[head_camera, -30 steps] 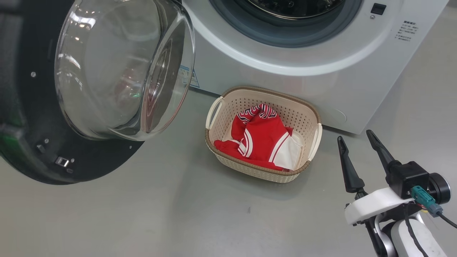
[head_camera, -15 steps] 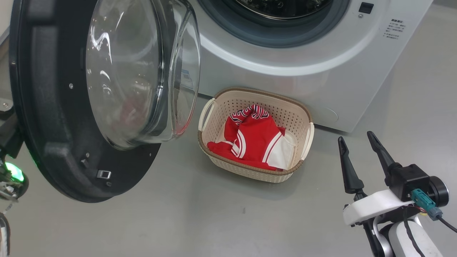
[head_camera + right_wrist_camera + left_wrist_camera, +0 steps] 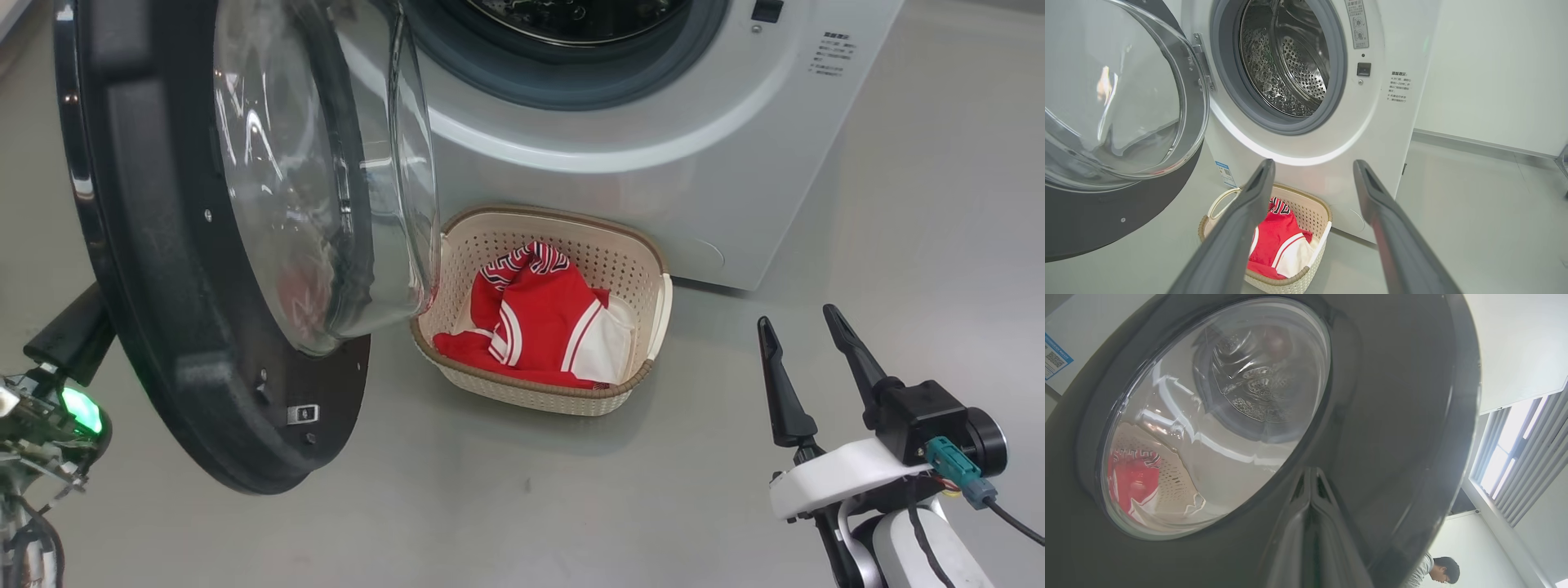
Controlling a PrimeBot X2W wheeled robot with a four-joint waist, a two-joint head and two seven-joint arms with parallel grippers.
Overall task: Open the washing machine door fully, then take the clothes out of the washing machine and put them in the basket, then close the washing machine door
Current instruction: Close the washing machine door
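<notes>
Door ajar, clothes in basket.
Head view: my right gripper (image 3: 796,314) hangs right of the basket (image 3: 645,310), jaws apart, empty; the clothes (image 3: 539,327) lie inside. Left wrist: left gripper (image 3: 1310,473) closed, tips against the door (image 3: 1392,416). Right wrist: the basket sits low between my spread fingers (image 3: 1241,220).

Head view: the door (image 3: 155,327) hides the basket's (image 3: 531,398) left end. The top edge cuts off the washer (image 3: 653,171), whose label (image 3: 831,54) is too small to read.

Left wrist view: the left gripper (image 3: 1310,477) is blurred, and a person (image 3: 1437,571) is cut off at the bottom edge.

Right wrist view: the right gripper's (image 3: 1312,163) finger covers part of the clothes (image 3: 1278,241).
</notes>
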